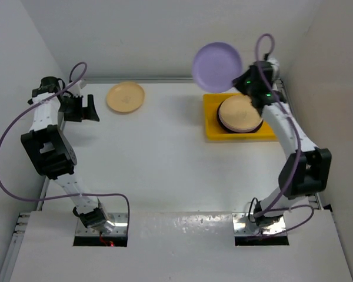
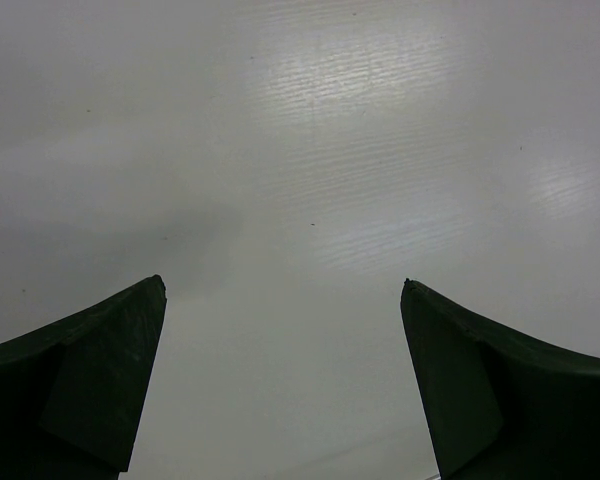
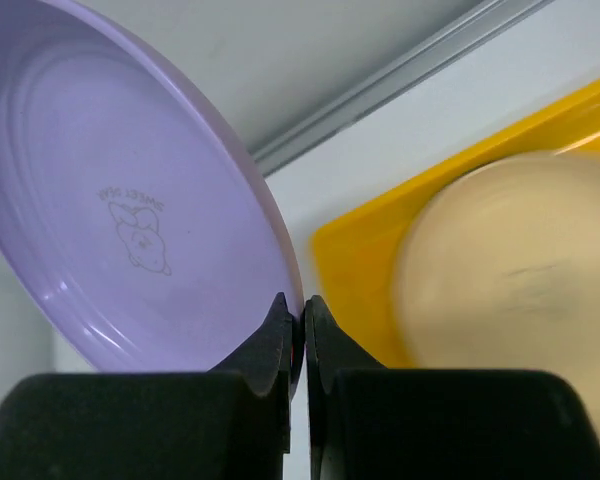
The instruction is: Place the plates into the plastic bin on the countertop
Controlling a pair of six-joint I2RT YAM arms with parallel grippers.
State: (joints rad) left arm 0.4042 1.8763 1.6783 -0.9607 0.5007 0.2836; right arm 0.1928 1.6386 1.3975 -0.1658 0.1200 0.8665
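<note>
The right gripper (image 3: 300, 312) pinches only the rim of a lilac plate (image 3: 130, 200), held on edge up by the far left corner of the yellow bin (image 1: 210, 120), so it could slip and drop outside, while the left gripper (image 1: 84, 109) gapes empty

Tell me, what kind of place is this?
Probably a robot lab's test booth: a flat white countertop boxed by plain white walls, two bolted-down robot arms, and a shallow yellow plastic bin of plates.
</note>
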